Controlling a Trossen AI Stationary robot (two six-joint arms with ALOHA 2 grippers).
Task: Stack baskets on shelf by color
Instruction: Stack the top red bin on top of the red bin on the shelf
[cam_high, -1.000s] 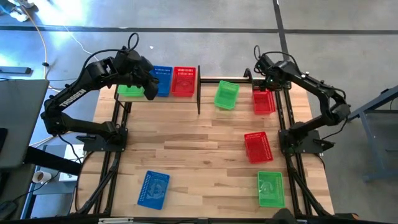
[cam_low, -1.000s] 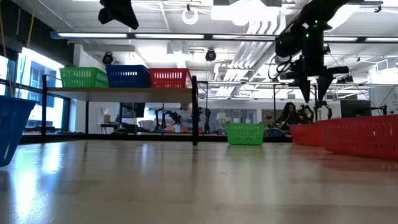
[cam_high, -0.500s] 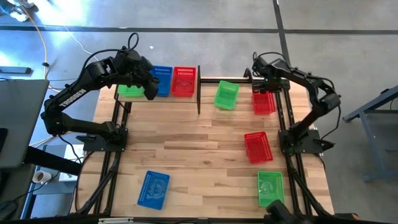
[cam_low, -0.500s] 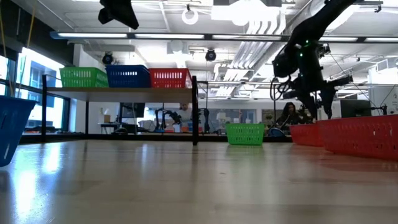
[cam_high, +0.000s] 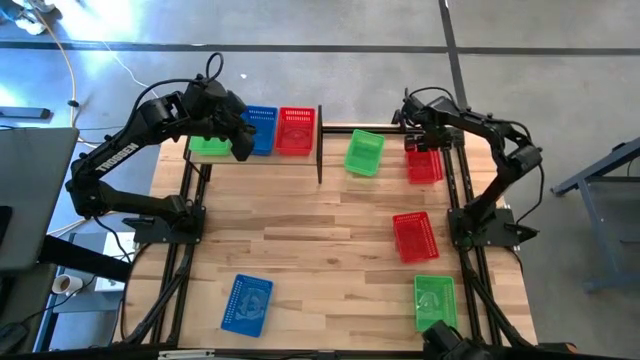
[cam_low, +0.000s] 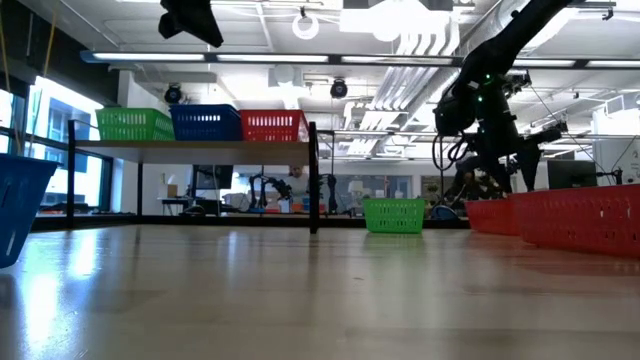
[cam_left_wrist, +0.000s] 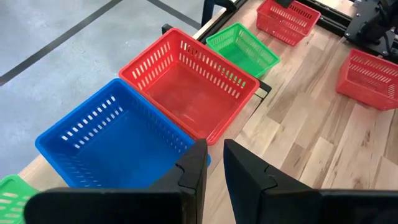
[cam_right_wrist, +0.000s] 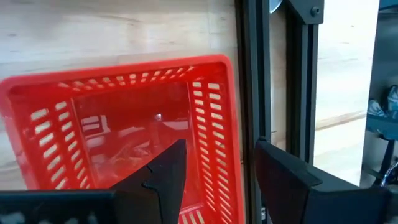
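Note:
On the shelf (cam_high: 262, 157) at the far left stand a green basket (cam_high: 208, 146), a blue basket (cam_left_wrist: 115, 140) and a red basket (cam_left_wrist: 189, 90), side by side on their bottoms. My left gripper (cam_left_wrist: 214, 165) hangs above them, open by a narrow gap, holding nothing. My right gripper (cam_right_wrist: 217, 158) is open just above the far-right red basket (cam_right_wrist: 112, 130). One finger stands over its inside, the other outside its side wall (cam_right_wrist: 214, 118); I see no touch. A green basket (cam_high: 364, 152) sits on the table beside it.
On the table lie another red basket (cam_high: 414, 236), a green one (cam_high: 434, 302) near the front right and a blue one (cam_high: 246, 304) near the front left. A black frame rail (cam_right_wrist: 252, 93) runs close beside the far-right red basket. Bare planks fill the table's middle.
My right gripper has sunk toward the far-right red basket and tipped more steeply downward, staying open. The baskets have kept their places.

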